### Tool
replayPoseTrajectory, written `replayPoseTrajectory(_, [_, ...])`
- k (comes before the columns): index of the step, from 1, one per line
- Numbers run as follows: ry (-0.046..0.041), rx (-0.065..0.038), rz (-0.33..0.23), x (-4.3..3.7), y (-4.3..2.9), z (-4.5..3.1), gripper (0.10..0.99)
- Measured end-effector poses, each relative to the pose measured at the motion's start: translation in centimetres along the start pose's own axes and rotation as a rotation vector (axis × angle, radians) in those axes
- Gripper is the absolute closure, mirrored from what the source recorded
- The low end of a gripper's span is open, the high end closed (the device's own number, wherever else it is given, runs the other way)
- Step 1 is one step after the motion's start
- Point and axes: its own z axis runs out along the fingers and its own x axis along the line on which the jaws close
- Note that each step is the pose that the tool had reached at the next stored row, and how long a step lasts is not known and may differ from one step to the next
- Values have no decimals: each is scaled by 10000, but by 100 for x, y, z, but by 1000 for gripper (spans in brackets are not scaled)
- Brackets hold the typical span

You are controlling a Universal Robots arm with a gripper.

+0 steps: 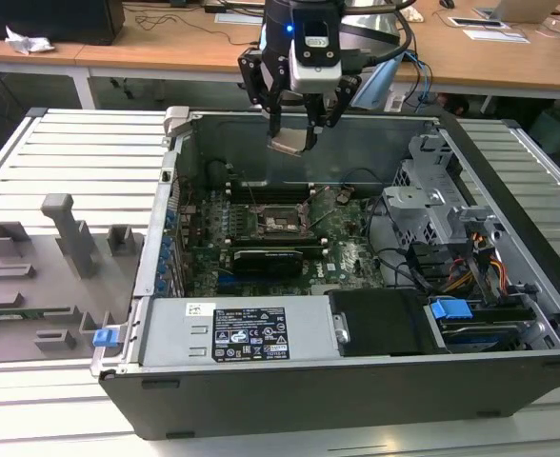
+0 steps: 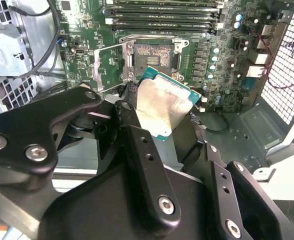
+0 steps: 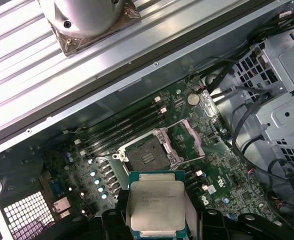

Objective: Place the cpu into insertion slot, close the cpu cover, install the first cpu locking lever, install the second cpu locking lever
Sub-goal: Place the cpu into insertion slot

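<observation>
My gripper (image 1: 293, 131) hangs above the open computer case, shut on the cpu (image 1: 290, 144) by two opposite edges. The chip's pale silvery top and green rim show between the black fingers in both wrist views (image 2: 164, 107) (image 3: 157, 207). Well below it on the green board lies the insertion slot (image 1: 280, 222) (image 2: 154, 55) (image 3: 146, 156), dark, uncovered, with nothing in it. The cpu cover (image 3: 191, 141) (image 2: 108, 66) is swung open to one side of the slot. The cpu is in the air, apart from the slot.
Long black memory slots (image 2: 162, 12) run beside the socket. A metal drive cage (image 1: 432, 205) with cables fills the case toward the exterior view's right. A power supply (image 1: 242, 333) lies at the front. A grey fixture tray (image 1: 42, 276) sits outside. A silvery cylinder (image 3: 84, 17) rests behind the case wall.
</observation>
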Motion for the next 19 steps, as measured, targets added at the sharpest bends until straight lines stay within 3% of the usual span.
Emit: replayPoseTrajectory(19, [-102,-23,1139,0,0,5,561])
